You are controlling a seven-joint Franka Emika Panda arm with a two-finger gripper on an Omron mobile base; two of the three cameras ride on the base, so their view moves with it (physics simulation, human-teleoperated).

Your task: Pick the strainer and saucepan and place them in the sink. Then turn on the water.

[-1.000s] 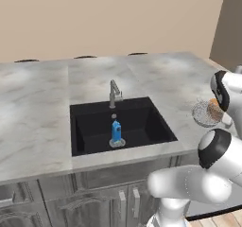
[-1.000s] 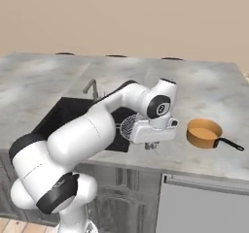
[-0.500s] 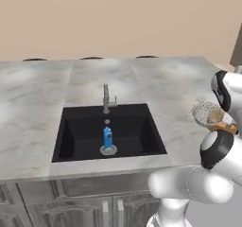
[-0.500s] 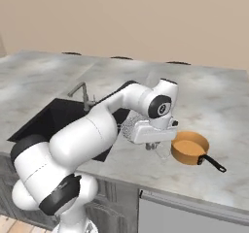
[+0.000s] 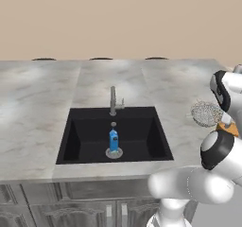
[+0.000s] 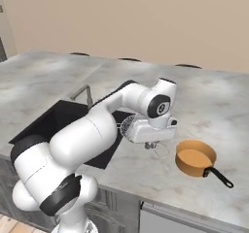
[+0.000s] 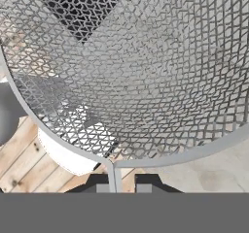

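While your gripper (image 7: 115, 184) stays clamped on the strainer (image 5: 206, 113) at right of frame, carry it left over the sink (image 5: 142, 141); saucepan (image 6: 195, 158) waits at lower right

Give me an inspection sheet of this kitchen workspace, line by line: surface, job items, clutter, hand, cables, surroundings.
Surface: grey marble counter, with black sink set in.
Job's things: strainer held above the counter, right of the sink; orange saucepan on the counter, outside the sink.
Clutter: blue bottle upright on the sink drain.
Hand: hand shut on the strainer's handle.
Cables: nothing seen.
Surroundings: faucet behind the sink, no water seen; beige wall; cabinet doors below.
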